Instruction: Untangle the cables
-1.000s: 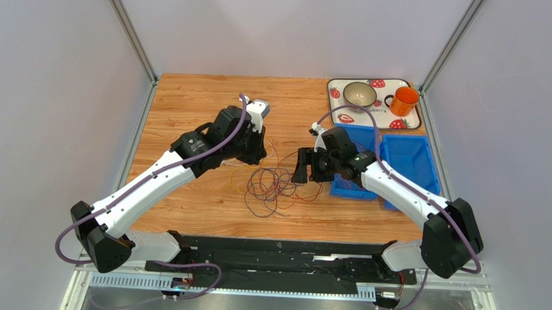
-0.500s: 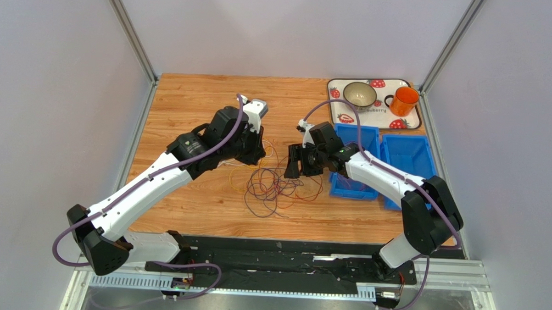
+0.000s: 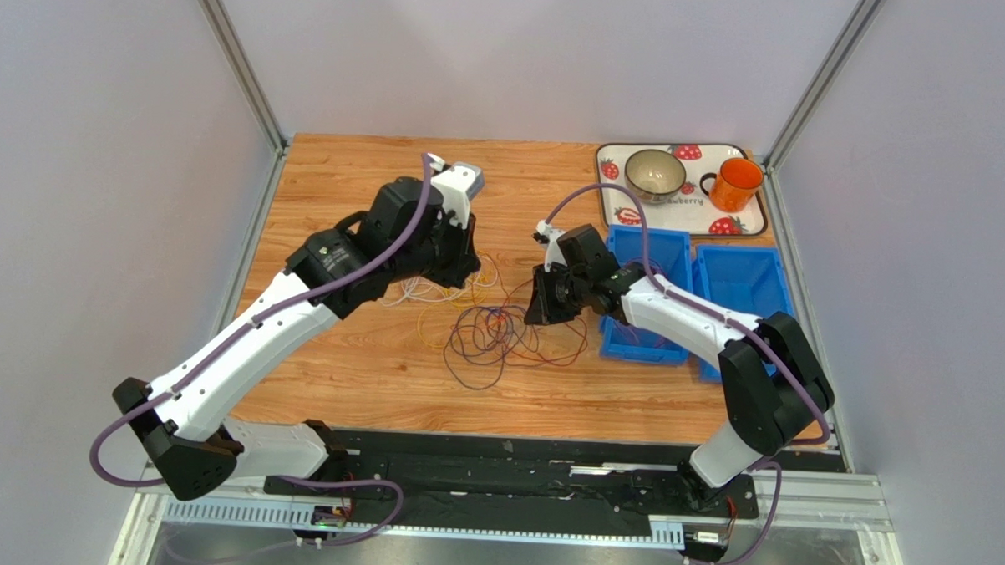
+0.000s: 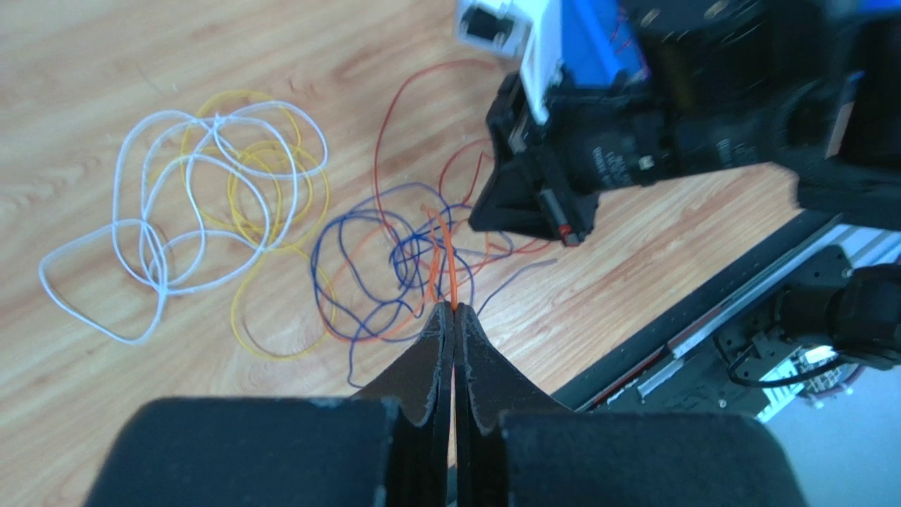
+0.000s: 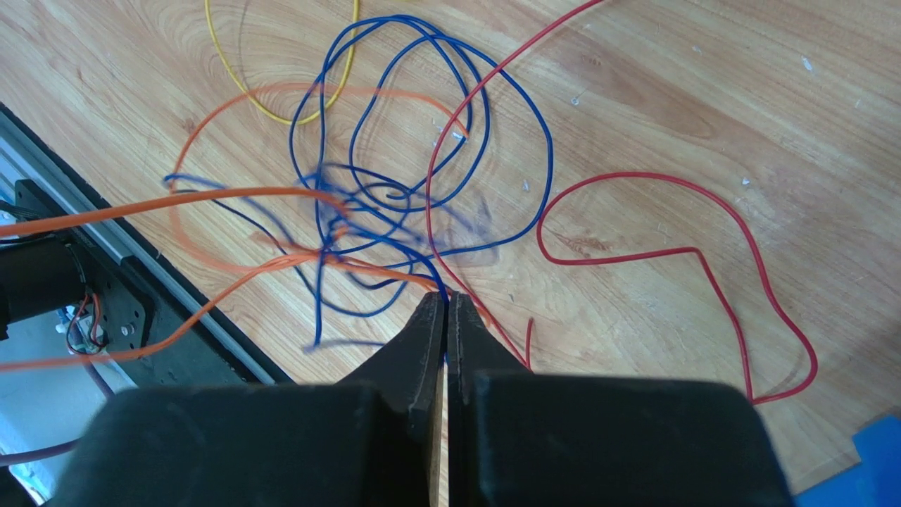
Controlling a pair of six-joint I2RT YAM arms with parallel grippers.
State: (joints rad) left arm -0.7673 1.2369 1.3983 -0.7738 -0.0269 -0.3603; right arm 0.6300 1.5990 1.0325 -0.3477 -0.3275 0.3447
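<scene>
The cables (image 3: 506, 333) lie in a loose tangle at the middle of the wooden table. My left gripper (image 4: 453, 308) is shut on the orange cable (image 4: 446, 264), which runs taut from the tangle into its tips. White (image 4: 159, 211) and yellow (image 4: 275, 169) loops lie apart to the left. My right gripper (image 5: 445, 301) is shut on the blue cable (image 5: 508, 106) at the tangle's right edge. A red cable (image 5: 656, 254) curls beside it, and the orange cable (image 5: 212, 206) stretches away to the left. From above, the left gripper (image 3: 470, 278) and right gripper (image 3: 538, 311) face each other across the tangle.
Two blue bins (image 3: 746, 291) stand under the right arm. A strawberry tray (image 3: 692, 214) at the back right holds a bowl (image 3: 655, 173) and an orange mug (image 3: 735, 184). A black rail (image 3: 514, 465) runs along the near edge.
My right gripper moved left onto the tangle and shut on the blue cable. The left arm rose a little, pulling the orange cable taut.
</scene>
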